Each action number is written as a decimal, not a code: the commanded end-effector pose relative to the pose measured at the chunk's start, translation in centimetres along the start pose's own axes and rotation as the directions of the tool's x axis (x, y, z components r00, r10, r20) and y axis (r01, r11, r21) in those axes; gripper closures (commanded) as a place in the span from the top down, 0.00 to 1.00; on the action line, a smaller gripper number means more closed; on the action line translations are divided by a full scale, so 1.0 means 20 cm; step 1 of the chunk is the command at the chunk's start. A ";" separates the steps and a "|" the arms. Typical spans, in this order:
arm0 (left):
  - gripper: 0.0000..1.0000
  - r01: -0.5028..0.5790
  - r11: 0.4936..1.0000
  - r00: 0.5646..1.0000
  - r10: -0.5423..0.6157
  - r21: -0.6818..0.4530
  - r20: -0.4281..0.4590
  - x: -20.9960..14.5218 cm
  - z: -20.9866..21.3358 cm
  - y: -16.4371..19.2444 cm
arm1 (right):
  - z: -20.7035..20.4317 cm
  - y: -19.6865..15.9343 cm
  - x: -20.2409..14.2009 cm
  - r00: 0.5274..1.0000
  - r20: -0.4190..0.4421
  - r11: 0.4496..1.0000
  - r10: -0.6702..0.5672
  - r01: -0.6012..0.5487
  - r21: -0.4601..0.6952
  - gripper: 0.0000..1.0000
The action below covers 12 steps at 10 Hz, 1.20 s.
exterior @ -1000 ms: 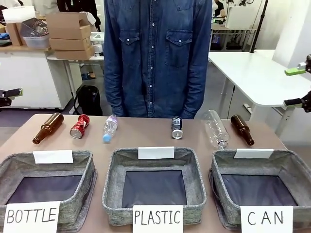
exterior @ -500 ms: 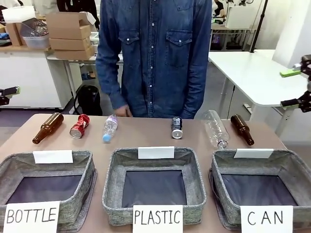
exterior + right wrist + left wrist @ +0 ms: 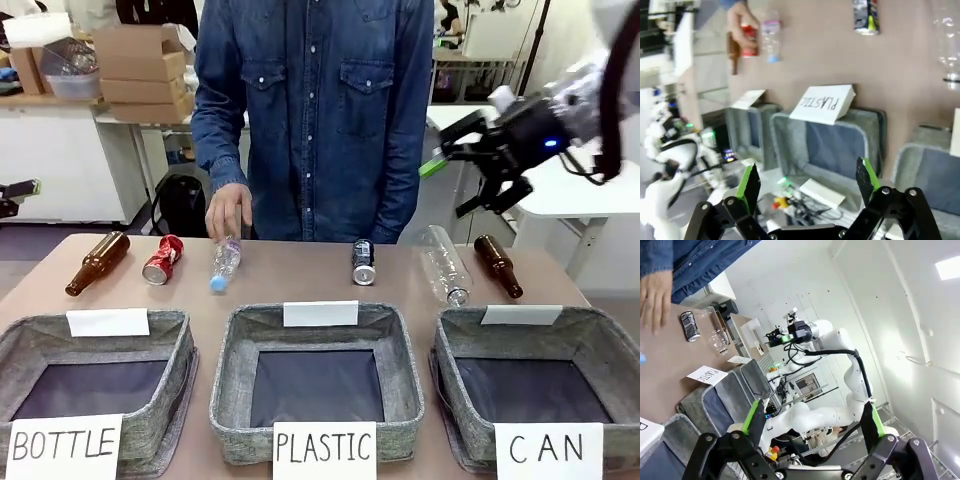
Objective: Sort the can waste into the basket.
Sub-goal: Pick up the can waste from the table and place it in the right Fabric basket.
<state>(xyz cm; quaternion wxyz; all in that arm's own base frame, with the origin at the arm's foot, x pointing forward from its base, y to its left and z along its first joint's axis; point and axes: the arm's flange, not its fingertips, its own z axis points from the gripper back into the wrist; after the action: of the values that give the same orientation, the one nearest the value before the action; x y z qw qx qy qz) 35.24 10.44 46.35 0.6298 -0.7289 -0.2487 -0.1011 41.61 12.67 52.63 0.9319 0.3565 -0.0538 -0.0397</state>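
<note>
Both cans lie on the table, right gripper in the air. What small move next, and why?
Probably lower the open right gripper toward the black can. It lies free, nearer that arm than the red can, by which the person's hand hovers, and the CAN basket is on that side.

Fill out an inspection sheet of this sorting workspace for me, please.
Surface: brown table, no spills seen.
Job's things: black can and dented red can lie on the table; CAN basket empty.
Clutter: left brown bottle, right brown bottle, small plastic bottle, large plastic bottle, empty BOTTLE basket, PLASTIC basket.
Claws: left claw open, empty; right claw open, empty, above the table's far right.
Cables: black cable loops beside the right arm.
Surroundings: person in denim, hand near the small plastic bottle; cardboard boxes behind.
</note>
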 end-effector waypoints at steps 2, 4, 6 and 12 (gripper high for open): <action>1.00 0.028 0.999 1.000 -0.028 -0.026 0.012 0.01 0.00 -0.01 | 0.00 0.00 0.00 1.000 0.000 1.000 0.000 0.000 0.000 1.00; 1.00 0.028 0.999 1.000 -0.028 -0.026 0.012 0.01 0.00 -0.01 | 0.00 0.00 0.00 1.000 0.000 1.000 0.000 0.000 0.000 1.00; 1.00 0.028 0.999 1.000 -0.028 -0.026 0.012 0.01 0.00 -0.01 | -0.14 0.03 0.04 0.999 0.023 0.993 0.036 -0.033 -0.113 1.00; 1.00 0.028 0.999 1.000 -0.028 -0.026 0.012 0.01 0.00 -0.01 | 0.14 -0.20 0.08 0.998 -0.066 0.997 0.006 -0.001 0.078 1.00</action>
<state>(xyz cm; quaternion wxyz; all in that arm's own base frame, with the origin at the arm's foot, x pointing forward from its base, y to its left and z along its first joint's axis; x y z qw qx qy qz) 35.22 10.51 46.44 0.6293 -0.7289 -0.2496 -0.1022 44.53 11.92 50.95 0.9333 0.3566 -0.0331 -0.0242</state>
